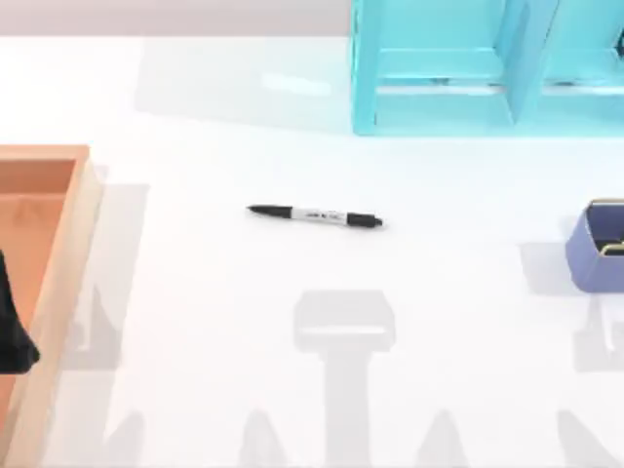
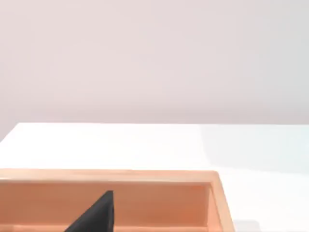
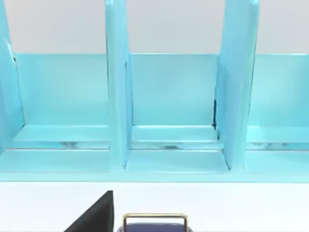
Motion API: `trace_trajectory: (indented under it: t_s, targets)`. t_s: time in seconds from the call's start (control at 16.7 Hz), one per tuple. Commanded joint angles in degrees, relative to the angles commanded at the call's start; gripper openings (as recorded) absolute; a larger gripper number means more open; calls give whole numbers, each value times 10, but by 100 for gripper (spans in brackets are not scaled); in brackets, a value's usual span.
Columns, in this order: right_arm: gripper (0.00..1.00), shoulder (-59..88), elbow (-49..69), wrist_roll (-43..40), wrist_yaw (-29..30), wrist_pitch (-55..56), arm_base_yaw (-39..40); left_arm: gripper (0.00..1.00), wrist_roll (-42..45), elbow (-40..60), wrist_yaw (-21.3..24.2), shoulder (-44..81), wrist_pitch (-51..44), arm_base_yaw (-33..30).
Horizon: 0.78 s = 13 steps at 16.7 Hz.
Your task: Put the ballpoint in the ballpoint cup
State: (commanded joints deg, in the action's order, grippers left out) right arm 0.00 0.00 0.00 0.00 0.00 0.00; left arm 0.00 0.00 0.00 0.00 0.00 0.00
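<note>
White table (image 1: 214, 322), ballpoint (image 1: 316, 216) mid-table

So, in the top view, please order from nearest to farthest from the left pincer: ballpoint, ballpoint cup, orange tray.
From the left pincer:
1. orange tray, left edge, beneath it.
2. ballpoint, table middle.
3. ballpoint cup, right edge.

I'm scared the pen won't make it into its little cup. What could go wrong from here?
The ballpoint is slim and lies flat on the table, so it might slip or roll when pinched.

The ballpoint cup is small and sits at the table's right edge, far from the pen, so a drop could miss its opening.

The tall cyan shelf stands behind the cup, so a swinging arm might bump it.
</note>
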Motion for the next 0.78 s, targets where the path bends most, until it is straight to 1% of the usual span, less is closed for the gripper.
trace_trajectory:
  t_s: [0.18,0.36,0.54,0.78]
  targets:
    - [100,4,3,-2,0,-2,2,100,0,0,0,0,0,0]
    - [100,52,44,-20,-5,-28,19,100,0,0,0,0,0,0]
    - [100,153,127,-55,-11,-80,51,100,0,0,0,0,0,0]
    - [100,341,288,-119,-18,-178,110,100,0,0,0,0,0,0]
